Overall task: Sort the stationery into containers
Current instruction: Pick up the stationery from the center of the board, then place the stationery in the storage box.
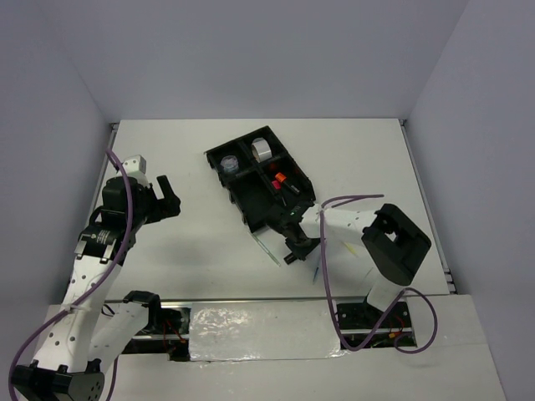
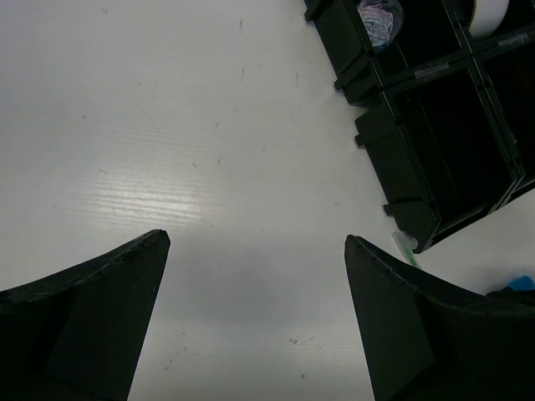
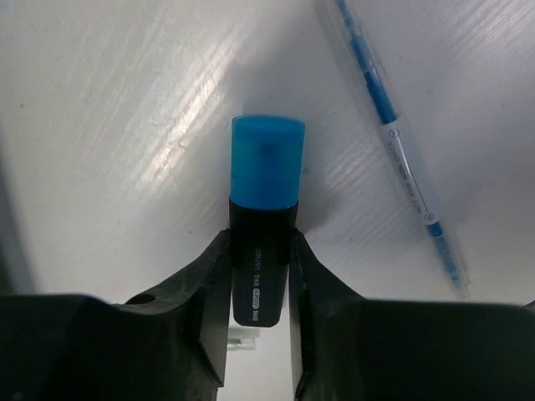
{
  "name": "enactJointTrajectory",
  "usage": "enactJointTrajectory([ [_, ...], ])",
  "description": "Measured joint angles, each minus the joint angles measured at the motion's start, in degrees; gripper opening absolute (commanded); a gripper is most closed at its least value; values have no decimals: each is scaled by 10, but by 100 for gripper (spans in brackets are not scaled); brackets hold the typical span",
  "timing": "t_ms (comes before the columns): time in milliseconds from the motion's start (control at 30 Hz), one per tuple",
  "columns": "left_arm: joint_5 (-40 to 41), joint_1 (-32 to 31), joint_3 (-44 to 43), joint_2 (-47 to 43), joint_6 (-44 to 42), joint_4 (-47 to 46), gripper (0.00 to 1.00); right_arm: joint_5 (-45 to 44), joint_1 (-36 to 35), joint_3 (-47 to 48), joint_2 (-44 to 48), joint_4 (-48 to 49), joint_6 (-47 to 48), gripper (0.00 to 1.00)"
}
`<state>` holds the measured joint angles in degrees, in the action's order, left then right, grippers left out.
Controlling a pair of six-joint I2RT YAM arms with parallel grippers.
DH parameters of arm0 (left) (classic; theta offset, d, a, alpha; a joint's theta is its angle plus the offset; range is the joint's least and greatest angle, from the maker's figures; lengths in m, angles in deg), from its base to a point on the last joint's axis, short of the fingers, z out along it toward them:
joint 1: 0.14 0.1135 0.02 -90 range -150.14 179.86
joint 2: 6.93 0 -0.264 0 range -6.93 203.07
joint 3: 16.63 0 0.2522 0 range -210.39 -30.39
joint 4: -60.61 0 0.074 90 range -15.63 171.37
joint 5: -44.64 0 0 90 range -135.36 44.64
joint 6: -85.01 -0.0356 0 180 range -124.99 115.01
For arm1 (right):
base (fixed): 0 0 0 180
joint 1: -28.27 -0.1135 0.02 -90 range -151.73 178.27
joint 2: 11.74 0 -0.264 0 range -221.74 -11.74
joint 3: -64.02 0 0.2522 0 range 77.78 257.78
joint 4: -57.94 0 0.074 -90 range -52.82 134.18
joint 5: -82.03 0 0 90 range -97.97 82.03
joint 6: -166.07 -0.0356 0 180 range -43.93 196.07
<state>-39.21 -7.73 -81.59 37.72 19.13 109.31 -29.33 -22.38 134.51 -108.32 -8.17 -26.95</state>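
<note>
My right gripper (image 3: 261, 238) is shut on a short black marker with a blue cap (image 3: 267, 159), held low over the white table. In the top view this gripper (image 1: 292, 252) is just in front of the near corner of the black four-compartment tray (image 1: 251, 219). A thin blue pen (image 3: 399, 154) lies to the right of the marker. A thin greenish pen (image 1: 269, 248) lies by the tray's near corner. The tray holds a clear round tub of colourful paper clips, a beige-silver roll (image 1: 262, 150) and orange- and pink-capped markers (image 1: 280, 179). My left gripper (image 1: 170, 199) is open and empty, left of the tray.
In the left wrist view the open gripper (image 2: 255, 238) hangs over bare table, with the tray (image 2: 401, 188) at the upper right and the greenish pen's tip (image 2: 404, 246) below its corner. White walls enclose the table. The right arm's purple cable (image 1: 351, 200) loops above it.
</note>
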Motion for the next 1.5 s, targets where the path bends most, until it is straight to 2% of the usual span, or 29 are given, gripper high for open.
enactJointTrajectory([
  [133,0,0,0,0,0,0,99,-26,10,20,0,-30,-5,0],
  [233,1,0,0,1,0,0,99,-78,12,73,10,-55,18,0],
  [333,1,0,0,7,0,0,99,-144,16,96,53,-4,145,0],
  [433,1,0,0,9,0,0,99,-159,37,90,108,112,365,0],
  [500,1,0,0,9,0,0,99,-127,72,77,136,206,520,0],
  [633,1,0,0,9,0,-1,99,57,196,57,143,331,728,4],
  [700,2,0,0,10,0,-1,99,136,249,72,120,345,811,4],
  [800,2,-1,0,16,0,-2,99,220,266,152,52,318,916,3],
  [867,5,-1,0,22,0,-2,99,254,259,232,-17,310,969,5],
  [933,7,-1,0,26,0,-2,99,267,254,266,-54,308,1003,8],
  [1167,15,-1,0,34,1,-2,99,264,250,273,-84,274,1045,16],
  [1200,16,-1,0,37,1,-2,99,264,250,272,-84,273,1046,19],
  [1233,16,-1,0,39,1,-2,99,263,250,271,-84,273,1048,41],
  [1300,16,-1,0,43,1,-2,100,263,250,268,-84,273,1052,68],
  [1367,17,-1,0,45,1,-2,99,263,250,263,-84,272,1055,90],
  [1433,19,-1,0,45,2,-2,99,265,250,262,-84,267,1059,100],
  [1500,21,-1,0,45,3,-2,99,268,250,262,-81,266,1059,100],
])
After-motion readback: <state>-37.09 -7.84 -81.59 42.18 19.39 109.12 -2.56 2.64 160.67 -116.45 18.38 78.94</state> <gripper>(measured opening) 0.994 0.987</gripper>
